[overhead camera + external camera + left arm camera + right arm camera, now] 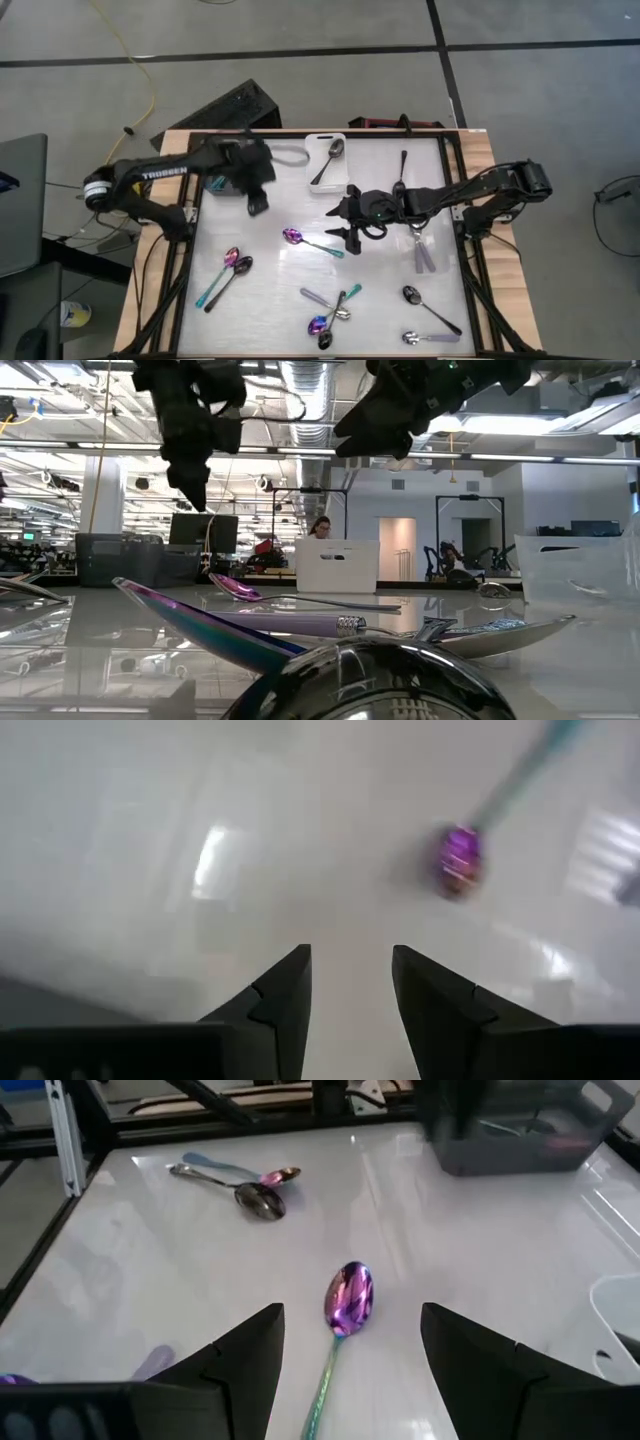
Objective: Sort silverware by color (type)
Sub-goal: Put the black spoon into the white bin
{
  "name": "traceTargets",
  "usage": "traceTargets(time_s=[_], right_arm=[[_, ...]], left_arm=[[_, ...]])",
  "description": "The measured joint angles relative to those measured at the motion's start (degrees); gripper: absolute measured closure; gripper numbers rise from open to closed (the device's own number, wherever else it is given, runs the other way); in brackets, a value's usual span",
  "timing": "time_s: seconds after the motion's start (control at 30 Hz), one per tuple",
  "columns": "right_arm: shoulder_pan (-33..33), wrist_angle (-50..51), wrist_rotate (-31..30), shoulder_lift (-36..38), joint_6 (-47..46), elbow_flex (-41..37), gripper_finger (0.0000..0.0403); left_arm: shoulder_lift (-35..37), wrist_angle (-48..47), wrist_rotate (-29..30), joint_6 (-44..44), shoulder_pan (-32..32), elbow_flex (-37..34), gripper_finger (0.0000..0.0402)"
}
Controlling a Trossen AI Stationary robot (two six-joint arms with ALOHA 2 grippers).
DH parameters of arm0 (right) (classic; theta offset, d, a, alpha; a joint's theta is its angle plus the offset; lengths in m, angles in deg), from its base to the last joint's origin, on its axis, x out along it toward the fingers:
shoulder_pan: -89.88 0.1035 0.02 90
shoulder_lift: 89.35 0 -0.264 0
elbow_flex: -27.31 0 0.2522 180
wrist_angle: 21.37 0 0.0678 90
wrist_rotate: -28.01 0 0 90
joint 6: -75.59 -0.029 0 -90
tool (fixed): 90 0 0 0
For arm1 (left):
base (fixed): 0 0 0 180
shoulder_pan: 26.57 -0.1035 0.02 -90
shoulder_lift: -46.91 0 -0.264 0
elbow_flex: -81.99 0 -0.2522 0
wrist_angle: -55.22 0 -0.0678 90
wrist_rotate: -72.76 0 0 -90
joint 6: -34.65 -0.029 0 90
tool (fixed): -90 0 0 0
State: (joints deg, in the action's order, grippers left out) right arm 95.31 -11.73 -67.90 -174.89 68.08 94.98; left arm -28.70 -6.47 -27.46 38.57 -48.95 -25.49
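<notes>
Here, right gripper [345, 1342] over the bench [260, 270], fingers [235, 1355] spread wide with nothing between, purple spoon [347, 1297] lying just ahead of the gap, bowl foremost, probably lined up for a straddling pick. Left gripper [350, 982] empty too, fingers apart, same spoon well ahead, off to one side. Other spoons scattered, unsorted.

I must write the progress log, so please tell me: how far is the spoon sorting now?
Done: one dark spoon lies in the white bin, two spoons in the clear bin. In hand: nothing; the right gripper, jaws open, hovers over the purple spoon. The left gripper is open too. Left: roughly nine spoons on the table.
</notes>
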Motion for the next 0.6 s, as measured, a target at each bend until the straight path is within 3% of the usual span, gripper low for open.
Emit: traceTargets(time_s=[0.3, 0.6], right_arm=[[1.96, 3.92, 0.00, -0.02, 1.37, 0.02, 0.0143], [5.90, 4.53, 0.13, -0.02, 7.21, 0.02, 0.0143]], left_arm=[[0.00, -9.64, 3.40, 20.61, 24.79, -0.02, 0.0276], [-0.11, -9.36, 12.45, 52.25, 47.01, -0.02, 0.0276]])
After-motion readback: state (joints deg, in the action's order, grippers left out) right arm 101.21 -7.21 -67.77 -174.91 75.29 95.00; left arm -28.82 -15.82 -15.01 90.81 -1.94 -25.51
